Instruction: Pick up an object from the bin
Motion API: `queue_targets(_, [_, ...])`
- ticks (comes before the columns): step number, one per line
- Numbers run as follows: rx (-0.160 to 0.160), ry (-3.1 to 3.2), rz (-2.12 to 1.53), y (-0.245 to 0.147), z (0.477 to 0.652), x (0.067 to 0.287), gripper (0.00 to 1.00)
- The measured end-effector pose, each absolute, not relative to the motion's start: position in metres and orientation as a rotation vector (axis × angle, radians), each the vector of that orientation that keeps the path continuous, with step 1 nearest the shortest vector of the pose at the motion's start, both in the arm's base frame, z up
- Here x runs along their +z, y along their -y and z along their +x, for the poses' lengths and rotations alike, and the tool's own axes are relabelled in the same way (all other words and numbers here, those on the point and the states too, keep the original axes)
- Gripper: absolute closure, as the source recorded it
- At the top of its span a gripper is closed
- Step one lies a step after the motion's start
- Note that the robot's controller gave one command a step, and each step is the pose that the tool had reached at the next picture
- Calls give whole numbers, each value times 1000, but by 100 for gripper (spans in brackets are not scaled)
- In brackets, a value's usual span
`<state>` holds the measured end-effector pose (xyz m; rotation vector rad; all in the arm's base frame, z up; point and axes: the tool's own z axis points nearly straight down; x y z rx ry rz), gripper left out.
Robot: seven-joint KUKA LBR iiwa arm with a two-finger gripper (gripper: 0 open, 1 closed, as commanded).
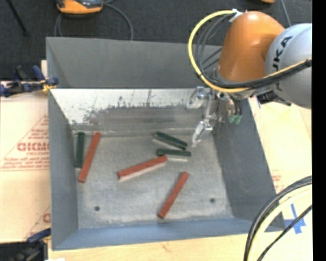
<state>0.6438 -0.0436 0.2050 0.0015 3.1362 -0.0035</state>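
gripper (200,134) down at back-right of bin (62,162), beside dark green bar (171,141)
grip width: can't tell; bar lies flat just left of the tip, second green bar (174,154) alongside, red bars (142,168) mid-floor

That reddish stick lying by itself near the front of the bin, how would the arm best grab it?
Probably around its middle, coming straight down from above. The reddish stick lies flat and slanted, with bare bin floor along both long sides and no other stick touching it, so the tool, turned to match the slant, could close across its narrow width.
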Motion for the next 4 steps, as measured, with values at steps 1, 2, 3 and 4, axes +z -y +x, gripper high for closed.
queue_targets(1, [-4,-3136,1,44,644,205,0])
queue_targets(2, [-1,-3130,19,46,632,155,0])
queue_targets(3, [-3,-3136,-14,33,642,81,100])
queue_targets(4, [-3,-3136,-14,33,642,81,100])
